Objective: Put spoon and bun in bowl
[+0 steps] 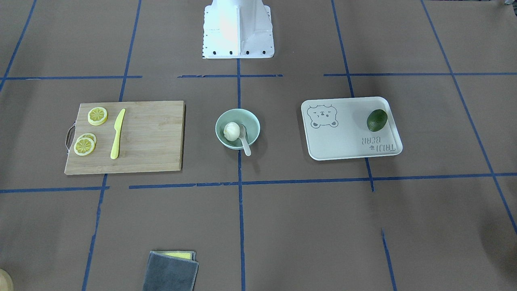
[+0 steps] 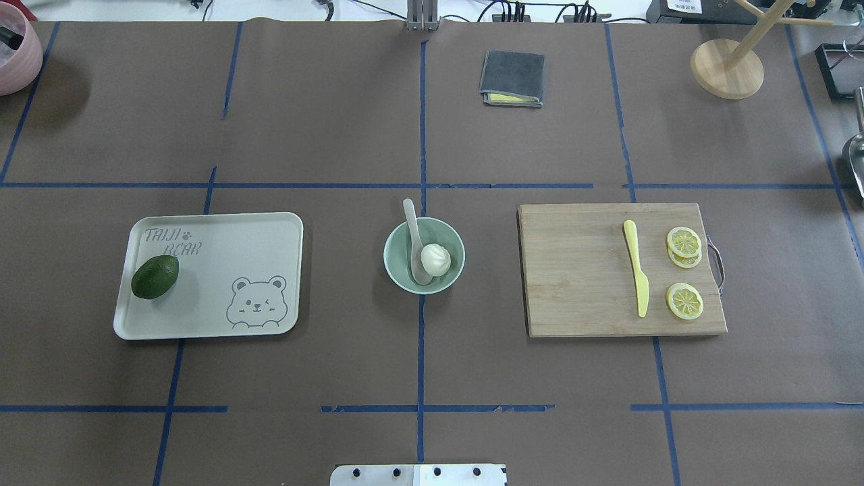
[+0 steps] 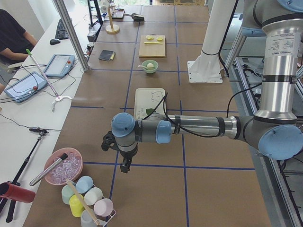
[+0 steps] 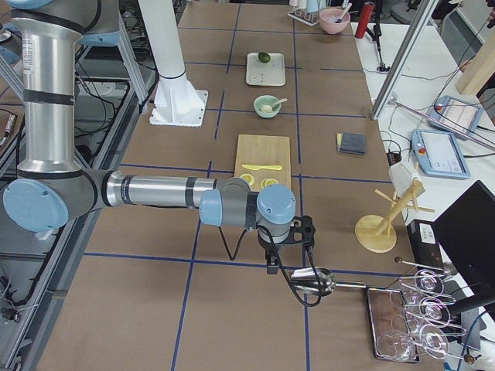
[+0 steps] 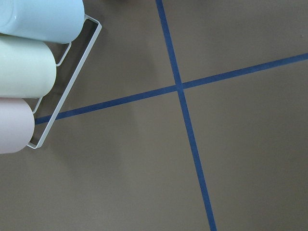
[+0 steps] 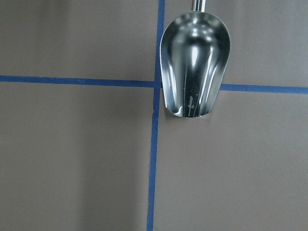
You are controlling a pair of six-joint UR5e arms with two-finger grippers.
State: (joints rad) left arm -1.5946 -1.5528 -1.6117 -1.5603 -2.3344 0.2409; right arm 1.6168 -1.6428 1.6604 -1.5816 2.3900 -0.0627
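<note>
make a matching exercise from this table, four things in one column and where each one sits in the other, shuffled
Things:
1. bun
2. avocado
3. yellow knife
4. grey cloth

Places:
a. on the cutting board
b. in the bowl
c. straight on the table
d. on the tray

Pairs: 1-b, 2-d, 3-a, 4-c
</note>
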